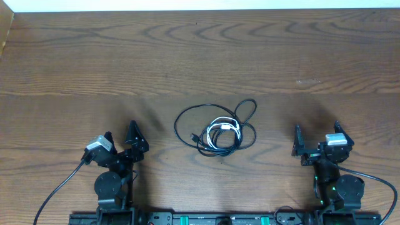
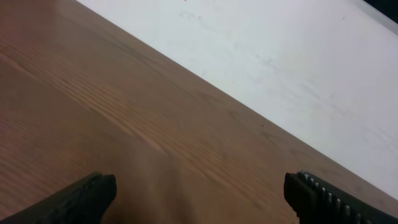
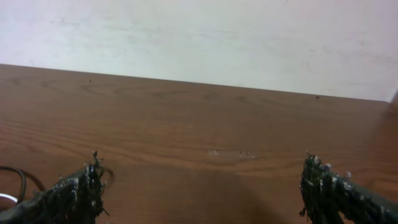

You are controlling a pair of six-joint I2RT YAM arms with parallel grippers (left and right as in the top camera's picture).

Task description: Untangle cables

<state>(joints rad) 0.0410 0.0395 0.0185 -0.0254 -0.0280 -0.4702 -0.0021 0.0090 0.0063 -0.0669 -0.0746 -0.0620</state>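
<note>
A tangle of thin black cables [image 1: 206, 119] in loose loops lies at the table's middle, with a short coiled white cable [image 1: 223, 130] inside it. My left gripper [image 1: 120, 134] is open and empty at the front left, apart from the tangle. My right gripper [image 1: 316, 128] is open and empty at the front right, also apart from it. In the left wrist view the gripper [image 2: 199, 193] has only bare wood between its fingers. In the right wrist view the gripper [image 3: 199, 186] is open, and a bit of black cable [image 3: 18, 177] shows at the far left edge.
The wooden table [image 1: 200, 62] ends at a white wall along its far edge [image 1: 200, 7]. Thick black arm wires [image 1: 59, 187] trail at the front left and front right [image 1: 375, 178]. A faint pale smudge [image 1: 307, 81] marks the wood at the right.
</note>
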